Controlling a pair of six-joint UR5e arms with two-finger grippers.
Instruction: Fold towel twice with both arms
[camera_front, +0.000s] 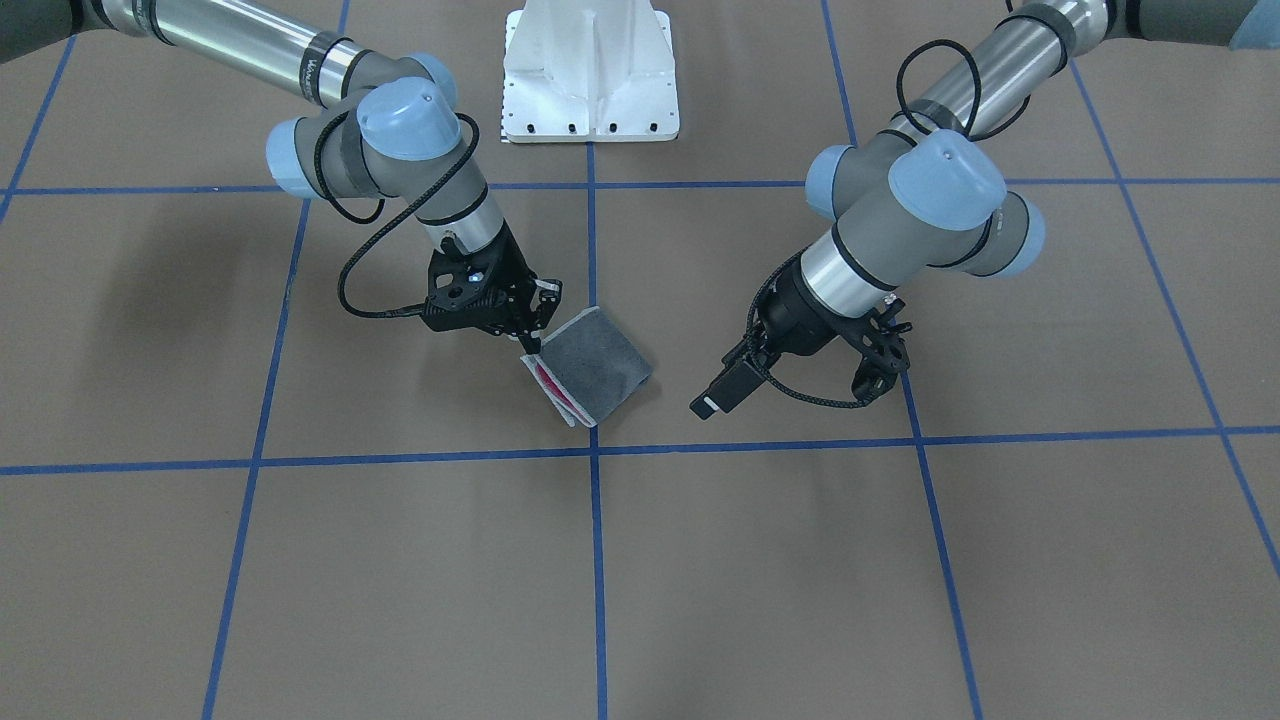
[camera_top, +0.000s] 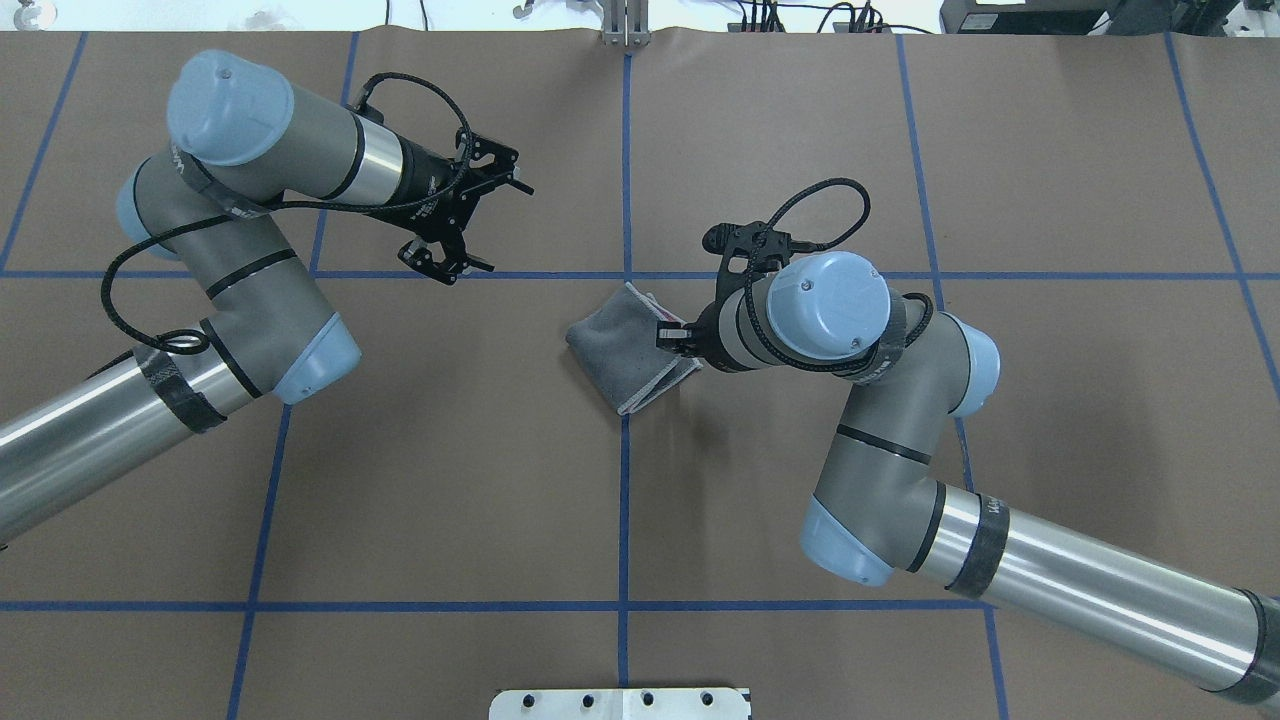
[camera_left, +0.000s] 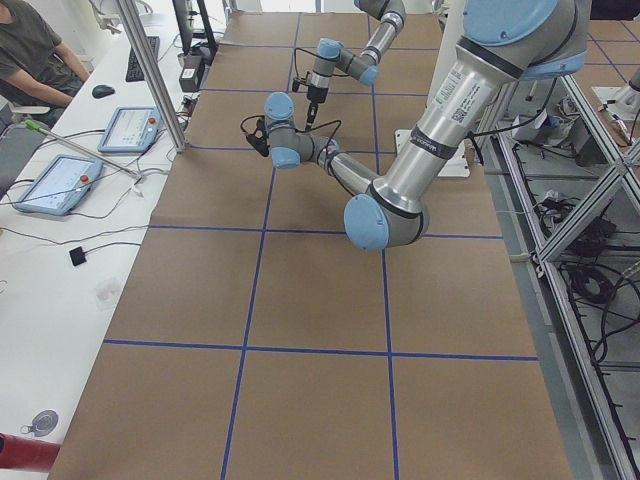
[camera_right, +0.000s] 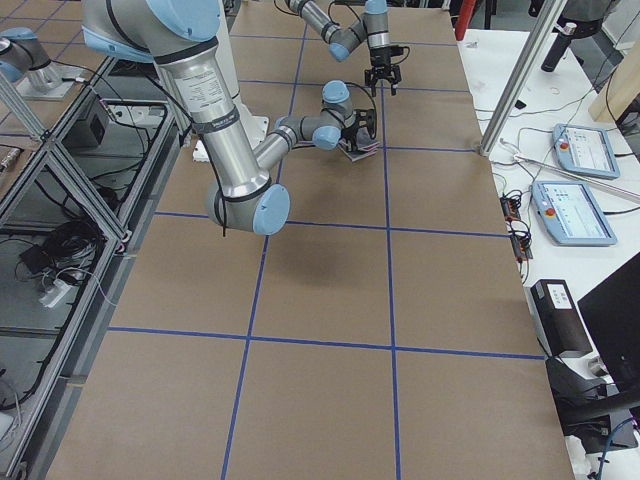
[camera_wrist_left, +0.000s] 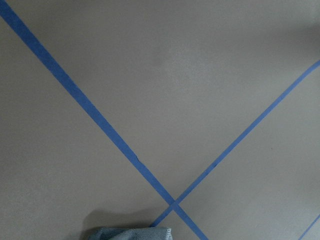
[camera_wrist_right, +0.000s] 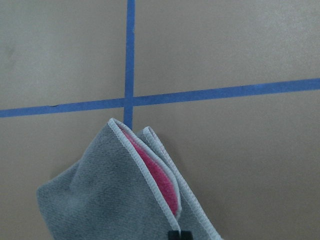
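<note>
The towel (camera_front: 600, 365), folded with dark grey outward and pink seen between its layers, is laid on the brown worktop (camera_front: 400, 560) just left of centre in the front-facing view, over a blue tape line (camera_front: 597, 540). Its bordered edge is pinched by the right gripper (camera_front: 530, 345), jaws together. The left gripper (camera_top: 505, 228) is held well apart from it, upper left in the overhead view, jaws spread.

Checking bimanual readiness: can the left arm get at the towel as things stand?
Probably yes. The left gripper hangs open beside the towel with only bare table between them; the right gripper pinches the towel's opposite edge, leaving the near side free.
</note>
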